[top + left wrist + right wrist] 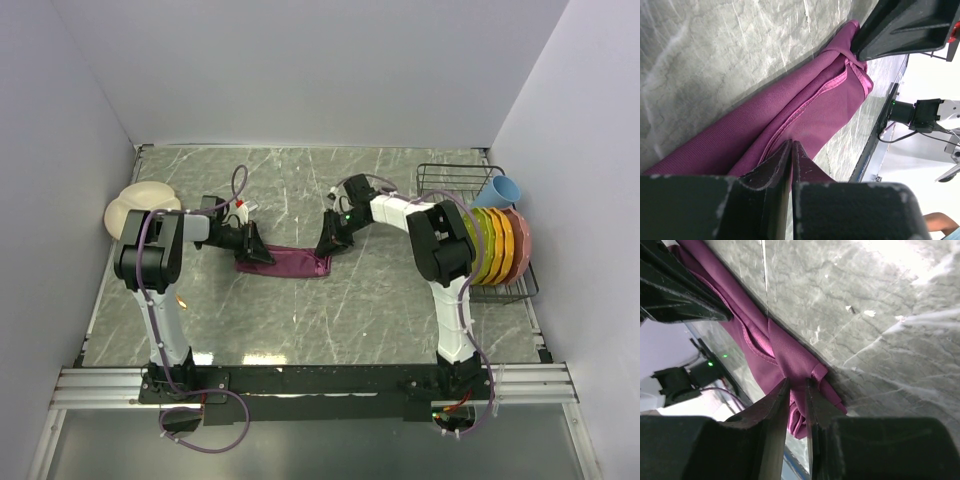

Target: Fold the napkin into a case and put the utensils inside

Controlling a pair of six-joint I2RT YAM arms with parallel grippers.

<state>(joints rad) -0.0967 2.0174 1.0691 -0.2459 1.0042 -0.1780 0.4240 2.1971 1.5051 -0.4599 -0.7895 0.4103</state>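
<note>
Napkin (285, 264) lies flat mid-tabletop as a long narrow folded strip, maroon-purple, layered folds and a hemmed edge showing in the wrist views. Long axis runs left-right, roughly parallel to the near edge, one end toward each arm. Left hand (256, 252) is at the strip's left end, fingers (772, 167) pressed almost together with the cloth pinched between them. Right hand (326, 252) is at the right end, fingers a narrow slit apart, clamped on a bunched fold of the same cloth; the corner curls up just beside it. Both hands are low on the tabletop (300, 320), and the strip spans between them. Cream plate (135, 207) sits at the far left near the wall, well apart from the napkin; contents can't be told. Wire rack (440, 175) at the right edge holds a row of upright coloured plates (497, 245) and a blue cup (503, 188). Bare marble surface lies in front of and behind the strip. White walls close three sides.
</note>
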